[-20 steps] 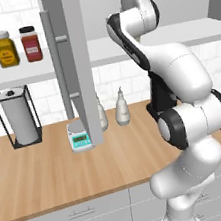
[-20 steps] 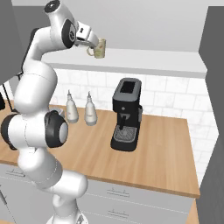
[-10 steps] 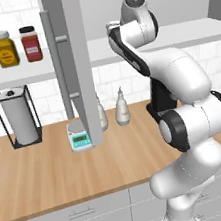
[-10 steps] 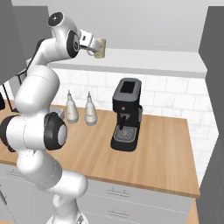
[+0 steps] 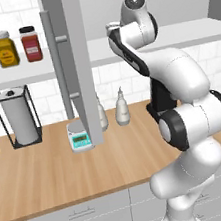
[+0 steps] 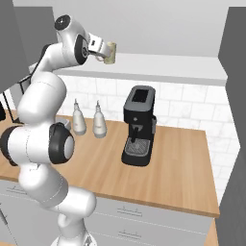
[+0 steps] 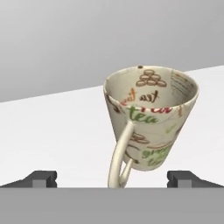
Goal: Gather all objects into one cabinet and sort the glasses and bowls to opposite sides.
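Note:
A beige mottled mug with printed tea lettering stands on the pale grey shelf board of the grey wall cabinet, its handle turned toward the hand. My gripper is open, with one fingertip on each side of the mug's base and a gap between each and the mug. In the right base view the mug sits at the left end of the shelf with the gripper right in front of it, at its left. The cabinet's open door hangs left of the arm.
On the counter below are a black coffee machine, two pale bottles, a small scale and a paper towel holder. Two spice jars stand on a shelf at the left. Another open door hangs at the right.
The arm's upper joints have sunk a little and the hand has shifted slightly at the shelf. The mug has stayed in place and the jaws have stayed wide.

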